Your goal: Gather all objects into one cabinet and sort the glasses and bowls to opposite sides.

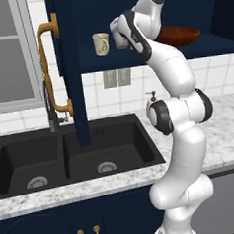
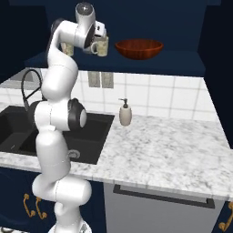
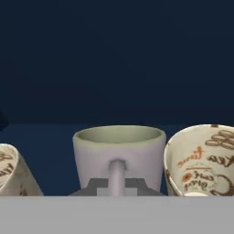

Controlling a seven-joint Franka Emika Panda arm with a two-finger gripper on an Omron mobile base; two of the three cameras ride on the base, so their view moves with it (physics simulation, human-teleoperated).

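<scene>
Closest in the hand view, the gripper (image 3: pixel 117 185) pinches the mug's (image 3: pixel 119 153) handle, fingers pressed against it. Cups flank the mug at 3 o'clock (image 3: pixel 203 157) and 9 o'clock (image 3: pixel 11 171). All stand on the cabinet (image 1: pixel 149 57) shelf; the bowl (image 2: pixel 139 48) rests close beside the cups near the shelf's middle.

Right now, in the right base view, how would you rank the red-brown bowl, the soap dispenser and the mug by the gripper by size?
1. Red-brown bowl, clearly widest.
2. Soap dispenser and mug: look alike; the dispenser stands nearer the camera, so no ranking.
</scene>
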